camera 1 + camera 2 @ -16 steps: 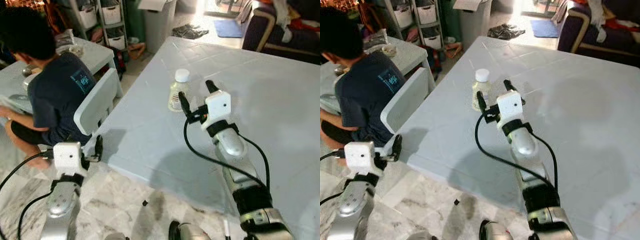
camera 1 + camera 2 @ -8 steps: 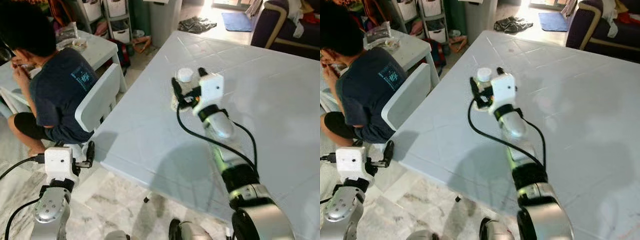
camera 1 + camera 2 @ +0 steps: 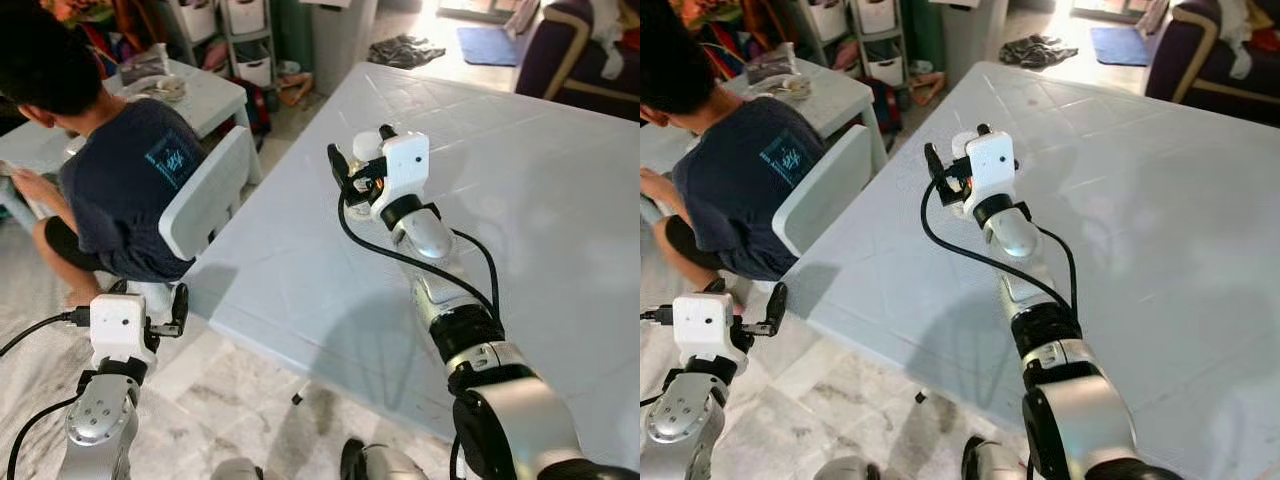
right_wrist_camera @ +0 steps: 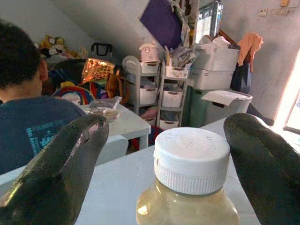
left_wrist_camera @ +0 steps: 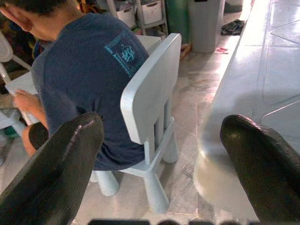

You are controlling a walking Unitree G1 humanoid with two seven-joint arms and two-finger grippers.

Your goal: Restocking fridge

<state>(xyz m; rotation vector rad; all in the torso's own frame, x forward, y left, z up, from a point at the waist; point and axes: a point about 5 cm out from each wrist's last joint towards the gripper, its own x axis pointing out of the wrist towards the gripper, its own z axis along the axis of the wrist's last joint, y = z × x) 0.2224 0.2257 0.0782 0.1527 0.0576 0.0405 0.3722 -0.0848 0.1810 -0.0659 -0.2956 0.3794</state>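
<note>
A small clear bottle [image 4: 191, 197] of pale yellow liquid with a white screw cap [image 3: 364, 146] stands upright near the far left edge of the pale blue table [image 3: 520, 170]. My right gripper [image 3: 360, 155] is open around it, one black finger [image 4: 61, 168] on each side of the cap, apart from it. The bottle's body is hidden behind the gripper in the eye views. My left gripper [image 3: 168, 308] hangs open and empty, low beside the table's near left corner, facing a small white chair [image 5: 150, 89].
A person [image 3: 125, 165] in a dark blue shirt sits on the white chair [image 3: 205, 195] left of the table, at a small white table [image 3: 205, 95]. Drawer shelves [image 3: 240, 20] and a bin [image 3: 340, 35] stand behind. A dark sofa [image 3: 585, 55] is at the far right.
My right gripper has reached forward to the bottle, and its fingers now stand on either side of the cap. The head view has shifted. The left arm has barely moved.
</note>
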